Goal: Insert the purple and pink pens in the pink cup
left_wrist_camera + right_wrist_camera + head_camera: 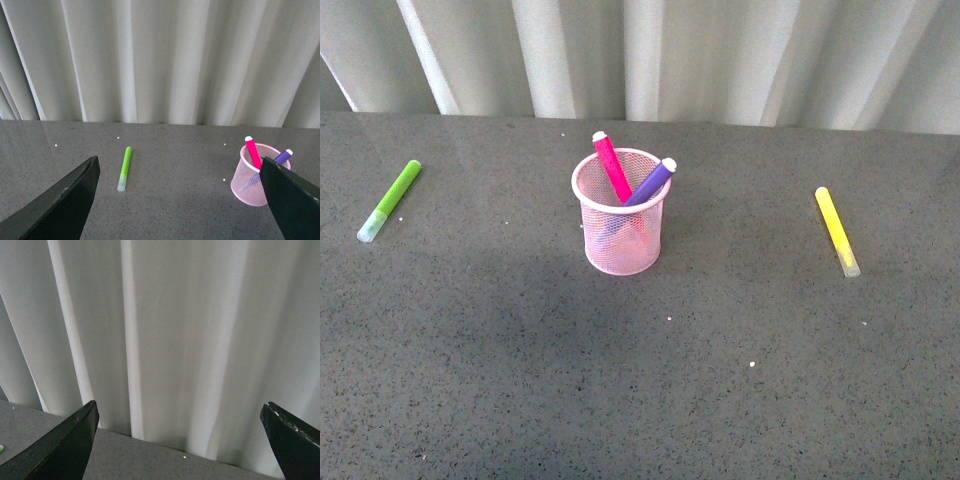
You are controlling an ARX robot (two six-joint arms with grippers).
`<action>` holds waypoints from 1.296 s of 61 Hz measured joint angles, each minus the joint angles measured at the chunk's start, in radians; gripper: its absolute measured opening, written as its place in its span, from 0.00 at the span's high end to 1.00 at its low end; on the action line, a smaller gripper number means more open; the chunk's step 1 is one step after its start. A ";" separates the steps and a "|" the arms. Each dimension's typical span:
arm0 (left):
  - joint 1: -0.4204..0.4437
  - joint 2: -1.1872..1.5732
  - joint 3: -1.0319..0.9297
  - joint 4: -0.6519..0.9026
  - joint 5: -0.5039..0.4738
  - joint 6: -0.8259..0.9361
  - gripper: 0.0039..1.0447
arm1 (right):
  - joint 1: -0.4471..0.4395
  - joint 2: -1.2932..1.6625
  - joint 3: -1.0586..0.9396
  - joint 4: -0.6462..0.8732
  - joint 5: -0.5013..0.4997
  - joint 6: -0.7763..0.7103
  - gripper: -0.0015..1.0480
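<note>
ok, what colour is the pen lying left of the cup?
Lime green with a pale translucent cap; clearest in the front view, left of the pink cup.

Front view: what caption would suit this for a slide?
Pink pen and purple pen stand in the pink cup; green pen and yellow pen lie aside.

Tabletop [640, 390]: dark grey, speckled with small white flecks, running back to a pale curtain.
Pink cup [620, 230]: stands upright near the middle of the tabletop, toward the back.
Lime-green pen [390, 200]: lies flat at the far left, well apart from the cup.
Yellow pen [837, 230]: lies flat at the right, well apart from the cup.
</note>
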 joint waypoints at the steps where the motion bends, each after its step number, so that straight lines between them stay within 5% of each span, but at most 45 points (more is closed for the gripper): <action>1: 0.000 0.000 0.000 0.000 0.000 0.000 0.06 | -0.006 -0.019 -0.014 -0.003 -0.006 0.002 0.07; 12: 0.000 0.000 0.000 0.000 0.000 0.000 0.06 | -0.113 -0.362 -0.225 -0.139 -0.121 0.061 0.07; 28: 0.000 0.000 0.000 0.000 0.000 0.000 0.06 | -0.156 -0.608 -0.359 -0.277 -0.143 0.105 0.07; 33: 0.000 0.000 0.000 0.000 0.000 0.000 0.06 | -0.107 -0.669 -0.379 -0.372 0.097 0.055 0.19; 37: 0.000 0.000 0.000 0.000 0.000 0.000 0.06 | -0.103 -0.706 -0.412 -0.386 0.187 0.031 0.29; 59: 0.000 0.000 0.000 0.000 0.000 0.000 0.06 | -0.205 -0.887 -0.533 -0.445 0.106 0.007 0.93; 79: 0.000 0.000 0.000 0.000 0.000 0.000 0.06 | -0.206 -1.034 -0.583 -0.539 0.106 0.004 0.97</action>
